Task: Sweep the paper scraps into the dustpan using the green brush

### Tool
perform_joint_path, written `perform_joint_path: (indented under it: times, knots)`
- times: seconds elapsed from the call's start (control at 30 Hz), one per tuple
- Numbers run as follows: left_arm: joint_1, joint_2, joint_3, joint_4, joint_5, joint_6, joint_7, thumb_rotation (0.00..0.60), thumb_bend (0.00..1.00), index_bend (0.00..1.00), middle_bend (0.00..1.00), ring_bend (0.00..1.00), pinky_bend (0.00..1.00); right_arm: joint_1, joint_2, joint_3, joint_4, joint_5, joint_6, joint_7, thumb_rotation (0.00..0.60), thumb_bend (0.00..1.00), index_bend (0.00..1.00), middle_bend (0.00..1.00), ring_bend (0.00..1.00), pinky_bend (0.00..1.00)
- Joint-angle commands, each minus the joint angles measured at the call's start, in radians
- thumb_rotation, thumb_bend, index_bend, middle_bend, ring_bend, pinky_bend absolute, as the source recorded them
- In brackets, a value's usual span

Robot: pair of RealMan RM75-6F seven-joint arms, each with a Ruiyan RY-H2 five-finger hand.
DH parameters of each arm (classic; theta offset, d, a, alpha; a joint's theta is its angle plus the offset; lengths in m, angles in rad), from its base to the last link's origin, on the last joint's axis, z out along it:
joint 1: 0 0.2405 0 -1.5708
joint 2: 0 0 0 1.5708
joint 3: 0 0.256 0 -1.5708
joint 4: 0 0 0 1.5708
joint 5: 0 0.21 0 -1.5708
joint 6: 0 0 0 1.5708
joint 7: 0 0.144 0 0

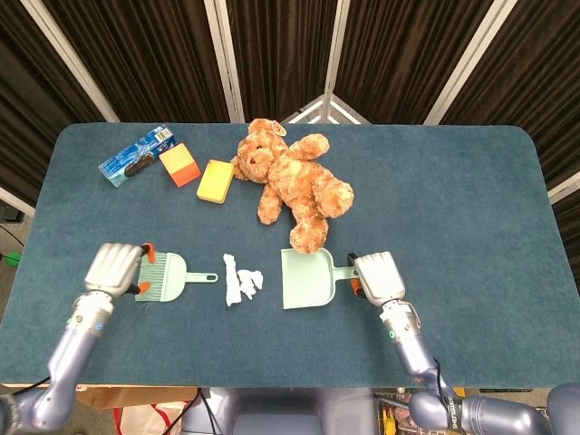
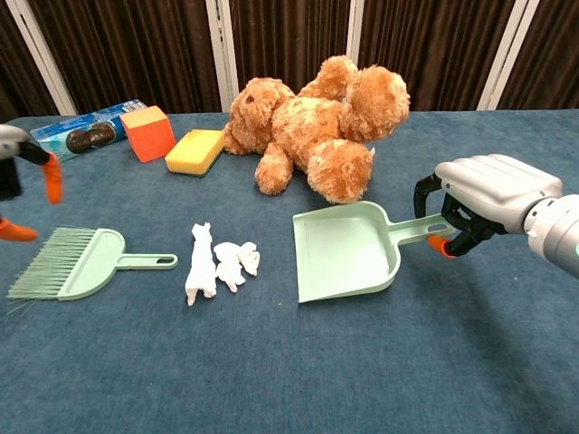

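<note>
The green brush [image 1: 163, 276] [image 2: 77, 263] lies flat at the left, bristles to the left and handle toward the white paper scraps [image 1: 241, 283] [image 2: 218, 263]. My left hand [image 1: 113, 268] [image 2: 25, 185] hovers just left of the bristles, its orange-tipped fingers apart and holding nothing. The pale green dustpan [image 1: 306, 278] [image 2: 344, 252] sits right of the scraps with its mouth facing them and a gap between. My right hand [image 1: 379, 276] [image 2: 488, 199] grips the dustpan's handle.
A brown teddy bear [image 1: 292, 181] [image 2: 317, 127] lies just behind the dustpan. Along the back left stand a yellow sponge [image 1: 216, 180] [image 2: 195, 150], an orange block [image 1: 179, 164] [image 2: 147, 132] and a blue cookie packet [image 1: 136, 155] [image 2: 83, 131].
</note>
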Motion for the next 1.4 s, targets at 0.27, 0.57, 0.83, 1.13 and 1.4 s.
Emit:
perform_joint_path:
  times: [0.27, 0.57, 0.83, 1.13, 1.4]
  knots:
    - [-0.167, -0.212, -0.008, 0.051, -0.232, 0.020, 0.220, 0.600, 0.28, 0.47, 1.00, 1.00, 1.00, -0.002, 0.006, -0.003, 0.005, 0.005, 0.005, 0.007, 0.600, 0.51, 0.63, 0.90, 0.90, 0.92]
    - [-0.226, -0.286, -0.004, 0.091, -0.334, 0.073, 0.290, 0.600, 0.35, 0.46, 1.00, 1.00, 1.00, -0.007, 0.016, -0.009, -0.005, 0.001, 0.015, 0.010, 0.600, 0.51, 0.63, 0.90, 0.90, 0.92]
    - [-0.247, -0.302, 0.004, 0.110, -0.399, 0.097, 0.304, 0.600, 0.37, 0.45, 1.00, 1.00, 1.00, -0.005, 0.021, -0.010, 0.001, 0.003, 0.007, 0.021, 0.600, 0.51, 0.63, 0.90, 0.90, 0.92]
    - [-0.260, -0.321, 0.012, 0.150, -0.429, 0.088, 0.278, 0.600, 0.38, 0.45, 1.00, 1.00, 1.00, -0.007, 0.021, -0.014, 0.014, 0.002, 0.003, 0.034, 0.600, 0.51, 0.63, 0.90, 0.90, 0.92]
    - [-0.272, -0.356, 0.022, 0.181, -0.439, 0.094, 0.266, 0.600, 0.42, 0.47, 1.00, 1.00, 1.00, -0.005, 0.018, -0.018, 0.019, 0.001, 0.001, 0.032, 0.600, 0.51, 0.63, 0.90, 0.90, 0.92]
